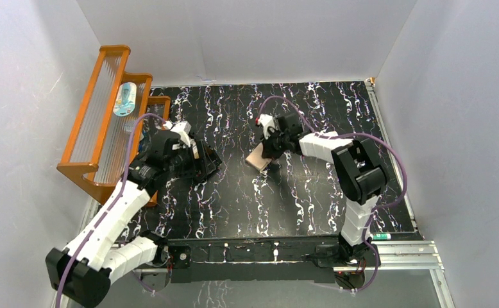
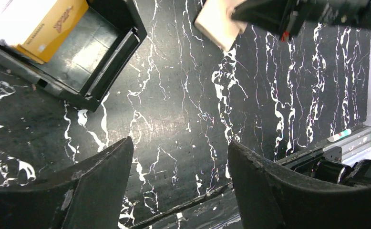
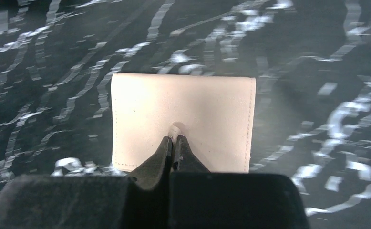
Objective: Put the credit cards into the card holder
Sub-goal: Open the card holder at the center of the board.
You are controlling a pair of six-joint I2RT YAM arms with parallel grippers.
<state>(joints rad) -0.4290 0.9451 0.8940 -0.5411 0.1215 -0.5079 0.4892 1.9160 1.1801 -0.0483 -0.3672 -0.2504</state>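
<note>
Right gripper (image 3: pixel 173 141) pinched shut on holder (image 3: pixel 183 105) at its snap tab. Left gripper (image 2: pixel 179 145) wide apart, empty, near tray (image 2: pixel 114 59) with orange card (image 2: pixel 55 24).

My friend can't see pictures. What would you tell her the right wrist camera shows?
The right gripper, its fingers pressed together, pinches the middle of the near edge of the closed, cream-coloured card holder. All around it is the black table with white marble streaks.
</note>
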